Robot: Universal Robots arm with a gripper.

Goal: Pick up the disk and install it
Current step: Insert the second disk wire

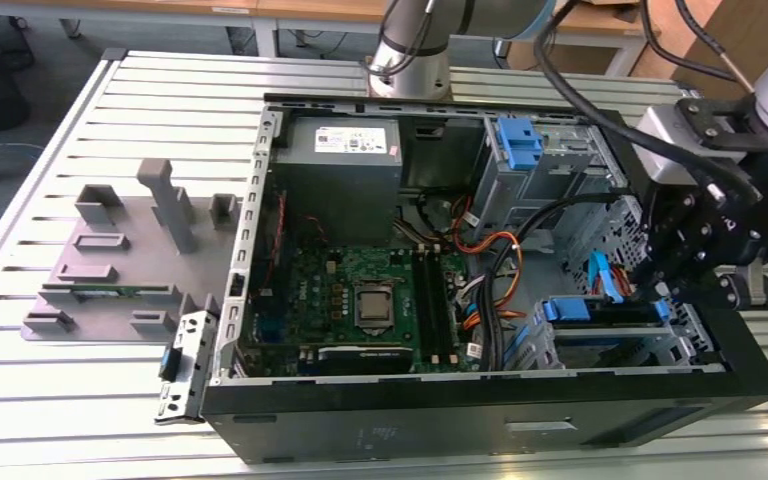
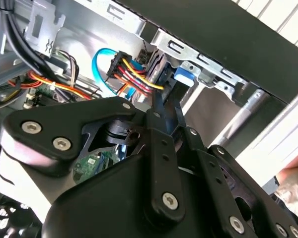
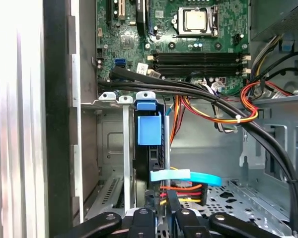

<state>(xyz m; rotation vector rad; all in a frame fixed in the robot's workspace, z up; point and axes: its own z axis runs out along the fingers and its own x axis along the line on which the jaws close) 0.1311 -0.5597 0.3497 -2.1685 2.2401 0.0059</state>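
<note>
Where the drive cage [image 1: 624, 345] stands, the disk [image 3: 149, 144] upright between part-open hand [image 3: 161, 206] fingers.

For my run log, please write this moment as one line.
gripper: at drive bay of open computer case | disk: seated in bay, blue carrier | cables: attached at disk | fingers: part open

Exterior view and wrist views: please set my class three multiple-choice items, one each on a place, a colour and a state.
1. The gripper is
A. over the grey fixture
B. at the drive bay
C. over the power supply

2. The disk's carrier is
A. red
B. blue
C. green

3. The case is
A. open, on its side
B. shut by a panel
C. standing upright

Answers: 1 B, it hangs at the bay on the exterior view's right. 2 B, its plastic is blue. 3 A, the motherboard lies exposed.
</note>
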